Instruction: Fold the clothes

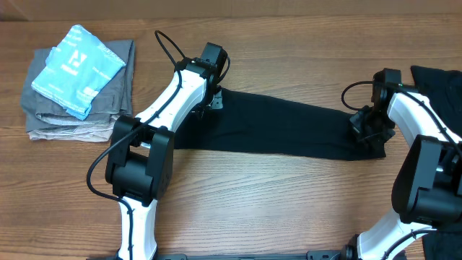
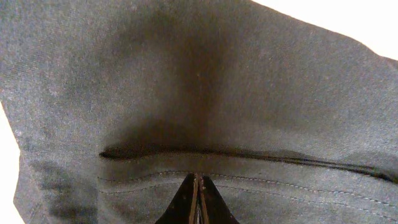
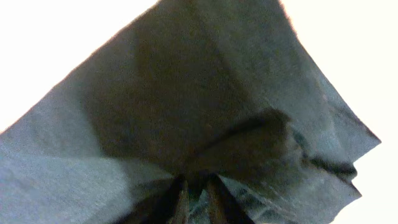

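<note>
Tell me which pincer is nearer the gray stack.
Left. The left pincer grips the cloth a short way from the gray stack; the right pincer holds its far end.

A black garment [image 1: 289, 130] lies pulled out into a long, flat, slightly slanted band.

Overhead view: one white printed mark on the light-blue folded piece [image 1: 78, 68], which lies on top of the grey folded stack [image 1: 58, 124]. The mark is blocky, perhaps a letter or a logo, but too small and blurred to read. No legible text in either wrist view.
</note>
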Action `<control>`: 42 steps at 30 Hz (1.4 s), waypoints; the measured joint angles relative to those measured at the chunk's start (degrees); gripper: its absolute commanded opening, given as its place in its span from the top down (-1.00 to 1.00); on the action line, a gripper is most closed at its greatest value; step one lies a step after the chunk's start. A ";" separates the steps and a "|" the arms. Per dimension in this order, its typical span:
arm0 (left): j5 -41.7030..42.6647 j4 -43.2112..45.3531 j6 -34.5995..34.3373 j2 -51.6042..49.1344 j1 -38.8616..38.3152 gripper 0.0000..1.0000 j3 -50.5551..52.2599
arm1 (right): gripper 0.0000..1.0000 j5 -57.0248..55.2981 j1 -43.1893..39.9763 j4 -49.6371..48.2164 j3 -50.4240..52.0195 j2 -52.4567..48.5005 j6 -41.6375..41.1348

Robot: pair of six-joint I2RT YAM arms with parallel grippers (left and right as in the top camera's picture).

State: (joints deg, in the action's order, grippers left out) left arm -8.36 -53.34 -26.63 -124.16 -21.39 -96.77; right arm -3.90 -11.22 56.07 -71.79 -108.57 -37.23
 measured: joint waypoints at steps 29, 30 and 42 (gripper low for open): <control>0.00 0.66 0.00 0.00 0.00 0.86 0.00 | 0.88 -0.13 -0.79 8.50 3.65 0.00 1.25; 0.00 0.66 0.00 0.00 0.00 0.87 0.00 | 0.84 -0.11 -0.79 8.52 3.67 0.00 1.22; 0.00 0.66 0.02 0.00 0.00 0.87 0.00 | 0.09 -1.60 -0.81 18.32 0.50 0.00 2.73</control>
State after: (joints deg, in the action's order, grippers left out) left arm -8.36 -52.69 -26.61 -124.16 -21.39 -96.77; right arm -5.50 -12.03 74.39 -71.29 -108.57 -34.50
